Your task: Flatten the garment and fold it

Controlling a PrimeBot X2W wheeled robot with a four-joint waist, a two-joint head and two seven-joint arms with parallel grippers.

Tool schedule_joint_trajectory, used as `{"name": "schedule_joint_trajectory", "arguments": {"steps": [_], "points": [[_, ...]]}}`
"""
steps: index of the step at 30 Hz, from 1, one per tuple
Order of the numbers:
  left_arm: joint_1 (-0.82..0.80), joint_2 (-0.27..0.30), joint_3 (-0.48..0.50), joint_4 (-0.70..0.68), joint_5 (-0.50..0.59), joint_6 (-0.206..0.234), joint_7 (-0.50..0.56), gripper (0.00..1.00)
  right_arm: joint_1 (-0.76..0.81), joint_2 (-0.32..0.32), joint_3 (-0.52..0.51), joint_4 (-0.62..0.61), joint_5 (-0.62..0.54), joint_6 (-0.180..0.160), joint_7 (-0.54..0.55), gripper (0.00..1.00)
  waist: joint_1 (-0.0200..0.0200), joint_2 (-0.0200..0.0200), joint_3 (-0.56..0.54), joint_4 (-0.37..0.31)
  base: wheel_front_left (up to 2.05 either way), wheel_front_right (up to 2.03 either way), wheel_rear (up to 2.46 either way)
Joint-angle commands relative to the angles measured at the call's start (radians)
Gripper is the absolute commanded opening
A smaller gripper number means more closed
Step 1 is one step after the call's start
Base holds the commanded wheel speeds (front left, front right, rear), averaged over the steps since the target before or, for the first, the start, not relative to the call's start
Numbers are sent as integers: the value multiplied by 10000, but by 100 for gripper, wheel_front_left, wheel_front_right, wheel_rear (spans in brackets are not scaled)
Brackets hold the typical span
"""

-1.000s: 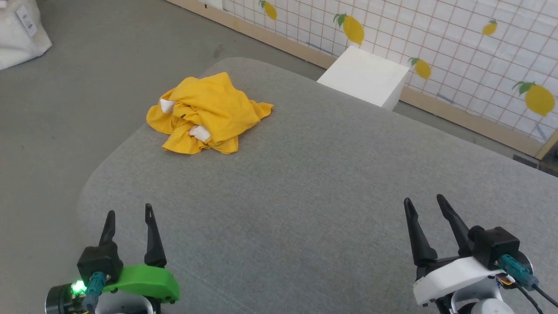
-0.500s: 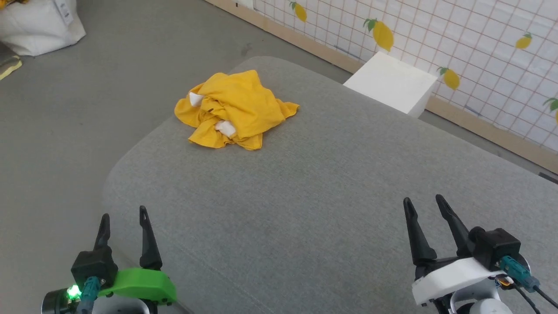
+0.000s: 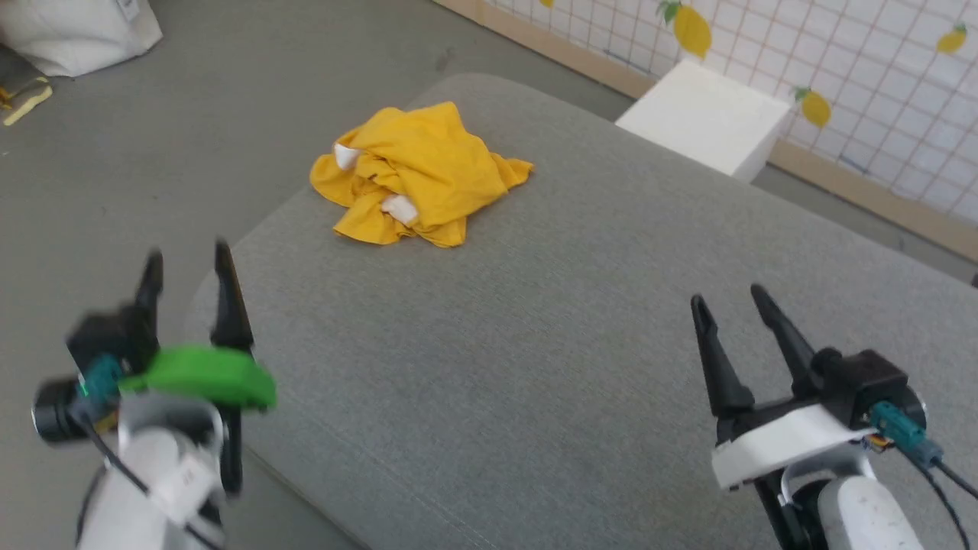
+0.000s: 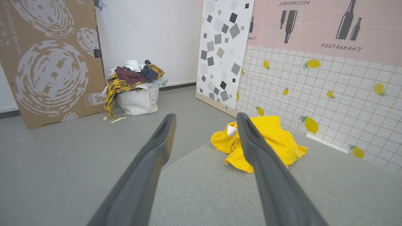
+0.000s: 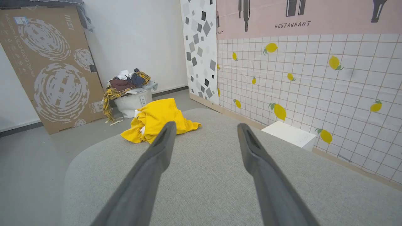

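Now the garment [image 3: 416, 177] sits bunched at the far-left corner of the table [image 3: 535, 344]; left gripper [image 3: 187, 254] and right gripper [image 3: 727, 296] gape empty near its front edge. Pinching stacked layers could drag it off.

A grey fabric-covered desk [image 3: 535, 344] stands on a grey floor [image 4: 62, 157]. Past its far edge, a white box [image 3: 707, 118] sits near a lemon-print tiled wall [image 5: 314, 78]. Farther off, a white bag [image 4: 138, 102] heaped with clothes [image 4: 132, 73] stands beside a large cardboard box [image 4: 47, 59].
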Motion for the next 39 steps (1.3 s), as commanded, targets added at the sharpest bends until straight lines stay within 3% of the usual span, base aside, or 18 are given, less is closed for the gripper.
{"name": "schedule_joint_trajectory", "arguments": {"steps": [1,6,13,22,33,34,35,39], "points": [[-571,105,66,134,-121,-96,145,100,-213,-10,-33,-154,-154,-17,97,100,0,0,1713,-1592,0,0,0],[-2655,426,577,834,-869,-384,923,100,-739,-10,-128,-708,-579,-17,405,100,0,0,3353,-2742,0,0,0],[-5171,1472,799,2081,-1591,-952,3141,100,-1586,-10,-125,-1330,-923,-17,546,100,0,0,5345,-3947,0,0,0],[-6052,2340,1846,3300,-3284,-381,6895,100,-2202,-10,210,-1277,-670,-17,192,100,0,0,6493,-5132,0,0,0],[-4444,2473,2204,3766,-4160,464,9362,100,-2091,-10,45,-893,-607,-17,-46,100,0,0,6119,-5331,0,0,0],[-4265,2507,2204,3659,-4191,430,9454,72,-2076,-10,60,-853,-573,-17,-66,100,0,0,5978,-5309,0,0,0],[-3961,2839,2317,3260,-3882,243,8722,0,-2001,-10,124,-728,-476,-17,-120,100,0,0,5429,-5247,0,0,0],[-3897,3595,2461,3007,-2619,110,6134,0,-1815,-10,151,-399,-285,-17,-249,100,0,0,4404,-5209,0,0,0]]}}
